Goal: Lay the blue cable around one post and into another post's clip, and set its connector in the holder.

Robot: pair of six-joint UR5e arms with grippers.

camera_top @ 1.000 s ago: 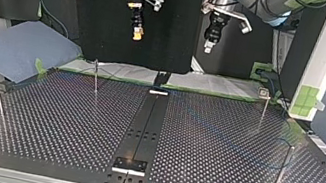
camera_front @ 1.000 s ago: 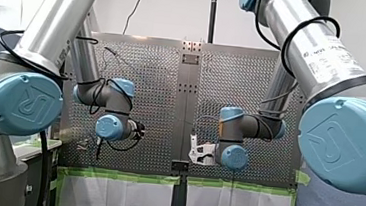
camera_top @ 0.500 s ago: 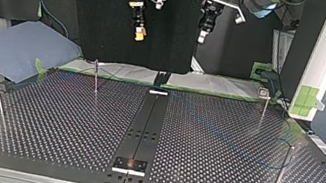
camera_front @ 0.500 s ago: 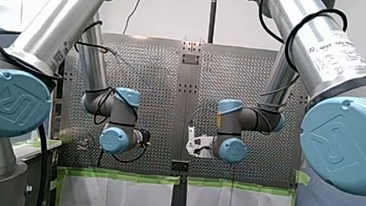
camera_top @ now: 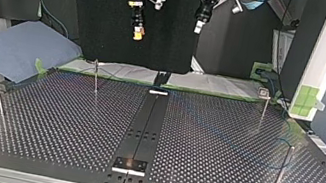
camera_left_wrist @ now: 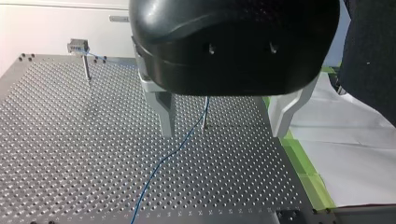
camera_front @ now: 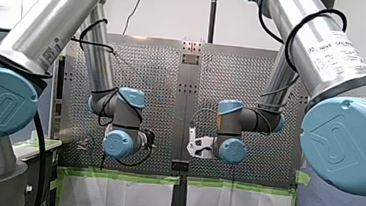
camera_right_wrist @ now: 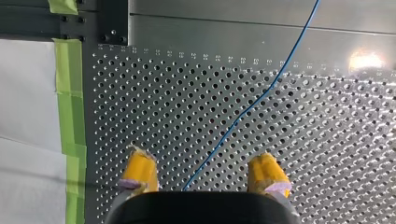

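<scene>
Our left black gripper [camera_left_wrist: 223,133] and right yellow-padded gripper [camera_right_wrist: 201,157] both hang wide open, holding nothing, above the perforated metal tabletop [camera_left_wrist: 70,154]. The thin blue cable [camera_right_wrist: 252,105] lies loose on it under both.

The perforated metal table [camera_top: 69,120] is being divided by a dark centre strip [camera_top: 144,129] and is being bordered by green tape [camera_front: 119,176] along the edge nearest the arms. Thin upright posts [camera_top: 96,79] are being carried near its corners. The blue cable [camera_right_wrist: 238,119] is being supported loosely across the holes, running just beside one post [camera_left_wrist: 204,114].
</scene>
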